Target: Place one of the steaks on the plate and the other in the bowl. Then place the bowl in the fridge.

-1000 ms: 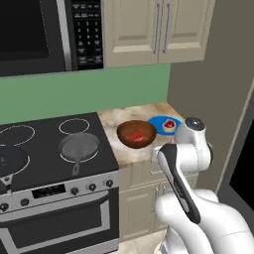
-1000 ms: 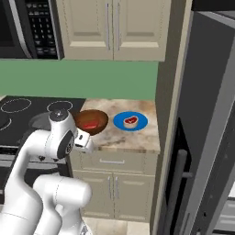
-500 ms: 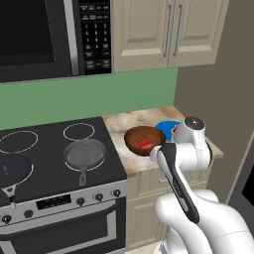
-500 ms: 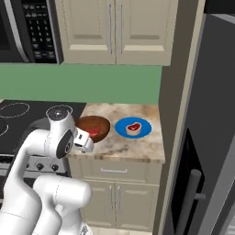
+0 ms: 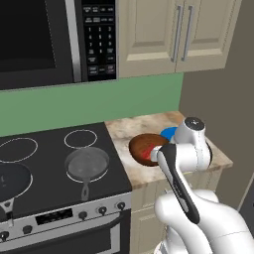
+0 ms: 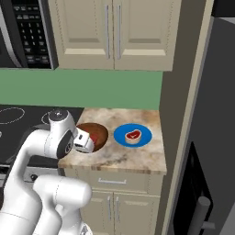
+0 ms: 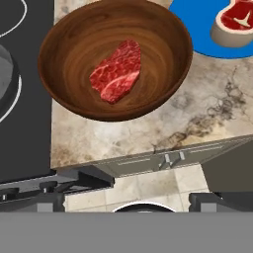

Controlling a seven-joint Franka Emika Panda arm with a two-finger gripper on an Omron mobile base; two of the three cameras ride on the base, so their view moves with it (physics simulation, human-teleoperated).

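Observation:
The dark brown bowl (image 7: pixel 69 54) stands on the marble counter next to the stove and holds the all-red steak (image 7: pixel 117 70). To its right the blue plate (image 7: pixel 197 27) carries the steak (image 7: pixel 236 22) with the pale fat rim. My gripper (image 7: pixel 131 200) hangs open and empty, above the counter's front edge and just short of the bowl. From the right base, the hand (image 6: pixel 86 142) sits at the bowl (image 6: pixel 98 130), beside the plate (image 6: pixel 123 137). The arm covers part of the bowl (image 5: pixel 139 146) in the left base view. The grey fridge (image 6: pixel 204 137) stands at the right.
A black stove (image 5: pixel 44 163) lies left of the counter with a grey frying pan (image 5: pixel 87 163) and a black pan (image 5: pixel 11 179) on it. A microwave (image 5: pixel 44 39) and cream cabinets (image 6: pixel 110 32) hang above. Drawers (image 7: pixel 163 159) sit below the counter edge.
Both base views have shifted and the counter now looks nearer, so the base has driven. The gripper stays open in front of the bowl; the steaks, bowl and plate rest as before.

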